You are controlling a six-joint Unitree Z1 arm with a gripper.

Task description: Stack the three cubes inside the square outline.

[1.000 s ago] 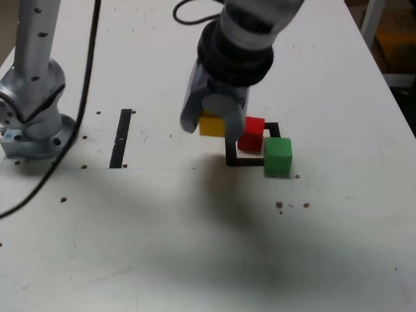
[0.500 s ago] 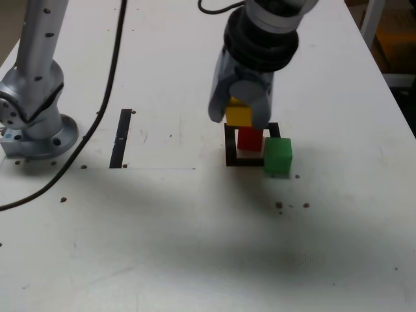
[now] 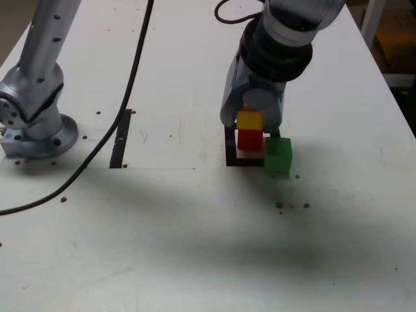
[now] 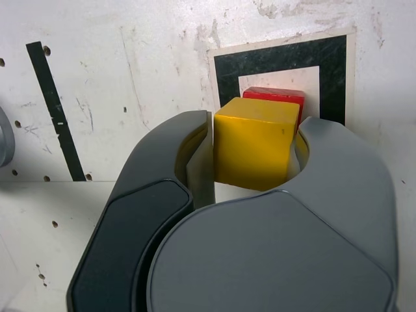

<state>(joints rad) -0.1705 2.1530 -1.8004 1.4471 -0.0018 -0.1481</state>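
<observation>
At the exterior view's centre right, yellow cube clenched by the gripper over the red cube inside the square outline, green cube crowded against the outline's right edge, black tape strip at left.

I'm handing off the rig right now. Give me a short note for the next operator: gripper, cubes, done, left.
Gripper: shut on the yellow cube, held directly over the red cube; contact between them can't be confirmed.
Red cube: inside the square outline.
Green cube: on the table at the outline's corner on the exterior view's right, overlapping the tape.
Done: red placed, yellow brought above it.
Left: release yellow onto red, then stack green on top.
</observation>
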